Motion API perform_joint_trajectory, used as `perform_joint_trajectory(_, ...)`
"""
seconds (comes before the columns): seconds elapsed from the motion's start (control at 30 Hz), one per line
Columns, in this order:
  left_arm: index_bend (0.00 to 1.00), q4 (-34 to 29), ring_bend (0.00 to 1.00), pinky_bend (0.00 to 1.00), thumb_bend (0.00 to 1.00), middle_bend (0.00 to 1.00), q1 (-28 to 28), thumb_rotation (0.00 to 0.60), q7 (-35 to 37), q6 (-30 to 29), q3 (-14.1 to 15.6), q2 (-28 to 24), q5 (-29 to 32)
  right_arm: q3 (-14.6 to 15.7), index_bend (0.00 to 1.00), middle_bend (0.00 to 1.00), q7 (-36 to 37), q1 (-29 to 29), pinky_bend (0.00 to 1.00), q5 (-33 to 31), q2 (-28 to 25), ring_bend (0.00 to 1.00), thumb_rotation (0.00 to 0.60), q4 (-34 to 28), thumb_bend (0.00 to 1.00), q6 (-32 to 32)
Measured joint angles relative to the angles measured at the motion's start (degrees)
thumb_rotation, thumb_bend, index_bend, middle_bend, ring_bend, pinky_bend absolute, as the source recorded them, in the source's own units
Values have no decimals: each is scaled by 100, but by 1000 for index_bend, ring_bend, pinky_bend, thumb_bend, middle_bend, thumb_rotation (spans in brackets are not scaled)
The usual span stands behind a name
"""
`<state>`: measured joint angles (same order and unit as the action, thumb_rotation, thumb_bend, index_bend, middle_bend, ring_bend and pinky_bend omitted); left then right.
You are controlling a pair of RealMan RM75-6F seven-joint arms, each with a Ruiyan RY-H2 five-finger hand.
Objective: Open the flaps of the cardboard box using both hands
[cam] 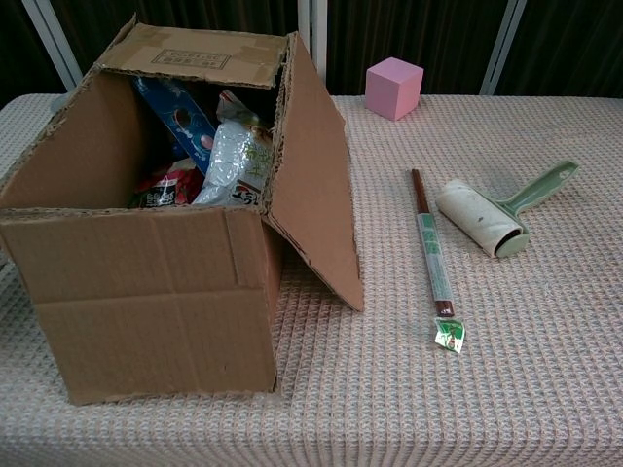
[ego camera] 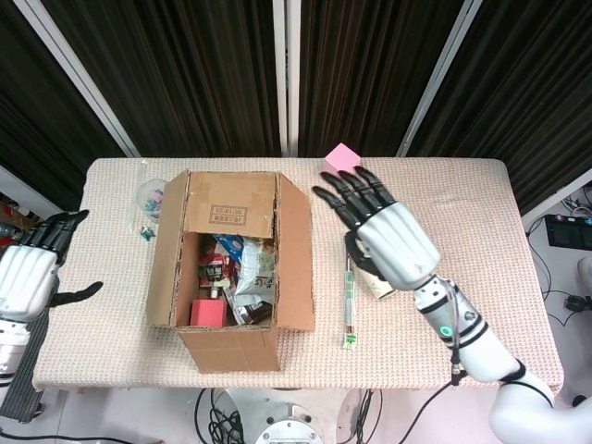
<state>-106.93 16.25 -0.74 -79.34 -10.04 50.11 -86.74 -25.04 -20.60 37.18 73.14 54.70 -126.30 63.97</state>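
The cardboard box [ego camera: 231,268] [cam: 146,282] stands on the left half of the table with its top open. Its right flap [cam: 316,165] hangs outward, its far flap [cam: 200,53] tilts back, and its near flap [ego camera: 231,350] is folded down over the front wall. Snack packets [cam: 229,161] and a pink block [ego camera: 209,313] lie inside. My right hand [ego camera: 384,231] hovers to the right of the box, fingers spread, holding nothing. My left hand [ego camera: 32,268] is off the table's left edge, fingers apart and empty. Neither hand shows in the chest view.
A pink cube [ego camera: 340,159] [cam: 394,86] sits at the far edge. A lint roller [cam: 501,219] and a wrapped pair of chopsticks [cam: 433,253] lie right of the box. A clear round item [ego camera: 150,196] sits behind the box's left side.
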Motion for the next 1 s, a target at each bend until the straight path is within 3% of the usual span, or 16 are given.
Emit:
perform_joint_trajectory(0.17,54,35,117,210,106,86,789,600,-758,453,-379,647,200,342,0,0,516,-790,0,599,-326,0,600,202,661,800)
perform_joint_trajectory(0.47,49,1163,104,210,108,68,2072,600,-1303,1230,-789,2252,647,1038,0,0,3253,-2229,0,1487,-767,0,600,1407,660,2339)
perform_joint_trajectory(0.7,39,2294,98,209,109,58,2629,600,-1696,1488,-644,3154,557,1473,0,0,4358,-3003,0,2115,-865,0,600,2302,661,3374)
perform_joint_trajectory(0.83,37,2694,94,208,109,50,2761,600,-1781,1574,-404,3428,434,1540,0,0,4596,-3111,0,2188,-835,0,600,2460,661,3536)
perform_joint_trajectory(1.0,36,3006,93,207,108,48,2828,600,-1812,1522,-323,3626,350,1576,0,0,4826,-3129,0,2153,-776,0,600,2593,661,3510)
